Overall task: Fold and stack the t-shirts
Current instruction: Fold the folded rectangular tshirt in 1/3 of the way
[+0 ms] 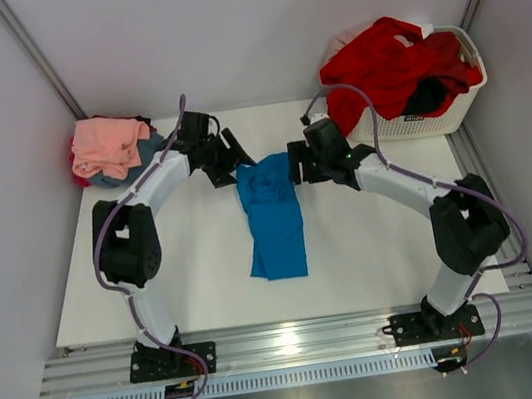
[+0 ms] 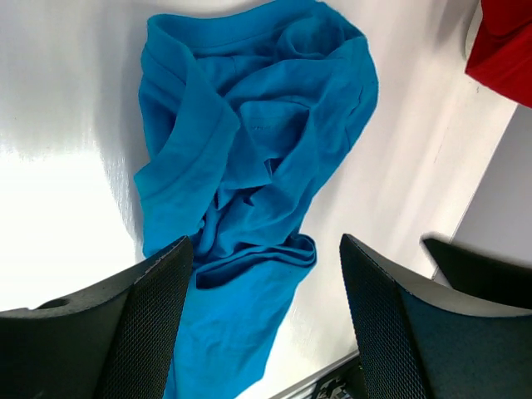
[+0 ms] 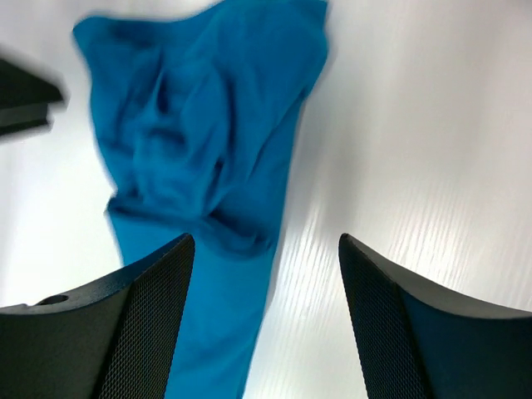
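In the left wrist view the lower end of the bright blue t-shirt (image 2: 249, 158) ran off the bottom edge, and the red t-shirt (image 2: 503, 46) up and right of it was cut to a corner. In the right wrist view that blue shirt was blurred, its top clipped, and a dark shape (image 3: 27, 96) just left of it was too cropped to identify. From above, the salmon pink t-shirt (image 1: 107, 144) far left of it covered most of a slate blue t-shirt (image 1: 146, 156), and a black t-shirt (image 1: 426, 93) far right lay mostly buried.
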`<act>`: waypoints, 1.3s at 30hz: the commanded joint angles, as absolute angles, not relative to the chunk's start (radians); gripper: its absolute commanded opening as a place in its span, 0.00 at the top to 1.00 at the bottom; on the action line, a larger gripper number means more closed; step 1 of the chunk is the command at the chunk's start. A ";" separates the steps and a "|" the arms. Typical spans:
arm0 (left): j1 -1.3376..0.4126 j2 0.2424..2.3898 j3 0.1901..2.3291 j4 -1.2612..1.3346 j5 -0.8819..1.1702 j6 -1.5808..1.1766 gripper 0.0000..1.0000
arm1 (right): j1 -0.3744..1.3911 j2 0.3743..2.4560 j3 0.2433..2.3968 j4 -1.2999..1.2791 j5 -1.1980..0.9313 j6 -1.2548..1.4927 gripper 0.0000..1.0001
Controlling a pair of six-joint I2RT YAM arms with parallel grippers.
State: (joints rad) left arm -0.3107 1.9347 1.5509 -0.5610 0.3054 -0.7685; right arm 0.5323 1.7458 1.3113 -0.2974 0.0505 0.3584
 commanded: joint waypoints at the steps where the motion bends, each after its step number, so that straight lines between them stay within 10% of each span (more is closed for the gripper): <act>1: -0.305 1.888 1.543 -0.537 0.311 -0.782 0.25 | 0.604 1.617 1.189 -0.325 0.121 0.451 0.26; 14: -0.316 1.495 1.036 -0.313 0.310 -0.862 0.25 | 0.723 1.278 0.644 -0.087 -0.015 0.612 0.24; 39: -0.382 0.922 0.721 -0.568 0.202 -0.790 0.24 | 0.805 1.483 0.285 0.606 -0.256 1.014 0.23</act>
